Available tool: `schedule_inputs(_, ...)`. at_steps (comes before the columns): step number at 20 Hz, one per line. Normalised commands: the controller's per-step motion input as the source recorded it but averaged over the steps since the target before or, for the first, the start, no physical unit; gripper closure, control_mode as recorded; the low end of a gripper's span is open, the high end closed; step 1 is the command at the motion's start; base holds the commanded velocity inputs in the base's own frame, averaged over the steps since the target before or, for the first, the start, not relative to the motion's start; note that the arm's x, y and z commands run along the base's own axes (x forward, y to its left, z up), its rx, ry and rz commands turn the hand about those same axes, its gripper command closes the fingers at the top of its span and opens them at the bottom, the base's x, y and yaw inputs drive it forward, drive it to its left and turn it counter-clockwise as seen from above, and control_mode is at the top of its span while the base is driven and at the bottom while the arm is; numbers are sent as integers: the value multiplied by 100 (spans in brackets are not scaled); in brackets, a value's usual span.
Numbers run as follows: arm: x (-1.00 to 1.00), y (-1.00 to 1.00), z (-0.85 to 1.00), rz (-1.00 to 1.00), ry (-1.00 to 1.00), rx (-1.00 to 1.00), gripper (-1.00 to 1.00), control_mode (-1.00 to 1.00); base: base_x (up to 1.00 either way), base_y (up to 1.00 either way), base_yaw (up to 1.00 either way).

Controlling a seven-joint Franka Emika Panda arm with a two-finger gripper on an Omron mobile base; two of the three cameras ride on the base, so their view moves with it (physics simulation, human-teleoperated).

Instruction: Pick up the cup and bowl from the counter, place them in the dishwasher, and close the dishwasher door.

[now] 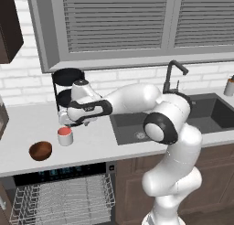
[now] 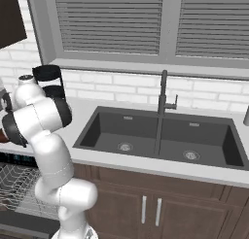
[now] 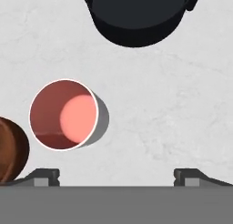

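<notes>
The cup (image 1: 65, 136), white with a red inside, stands upright on the counter (image 1: 96, 144). The reddish-brown bowl (image 1: 40, 150) sits just left of it, nearer the front edge. My gripper (image 1: 75, 123) hangs open, pointing down, a little above and to the right of the cup. In the hand view the cup (image 3: 63, 114) lies left of the middle, near the left fingertip (image 3: 45, 176), and the bowl (image 3: 11, 150) is cut off by the left edge. The gripper (image 3: 117, 177) holds nothing. Below the counter the dishwasher (image 1: 59, 172) stands open with its wire rack (image 1: 64, 196) pulled out.
A black three-tier tray stand (image 1: 67, 84) rises right behind the gripper, and its lowest tray (image 3: 136, 13) fills the top of the hand view. The dark double sink (image 2: 160, 136) and faucet (image 2: 163, 107) lie to the right. Brown cabinets (image 2: 155, 204) sit below.
</notes>
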Motion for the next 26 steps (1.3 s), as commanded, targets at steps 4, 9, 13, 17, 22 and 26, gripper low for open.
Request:
schedule_inputs(4,19,46,-3,0,9,-13,-100,-100,0,0,0)
schedule_inputs(9,26,31,-13,0,14,-15,-100,-100,0,0,0)
schedule_inputs(13,36,0,-19,-2,12,-9,-100,-100,0,0,0)
schedule_inputs(17,21,0,-29,-3,1,-5,-100,-100,0,0,0)
schedule_inputs(22,9,11,-35,-3,0,-1,-100,-100,0,0,0)
schedule_inputs(26,0,1,-36,-1,0,0,-100,-100,0,0,0)
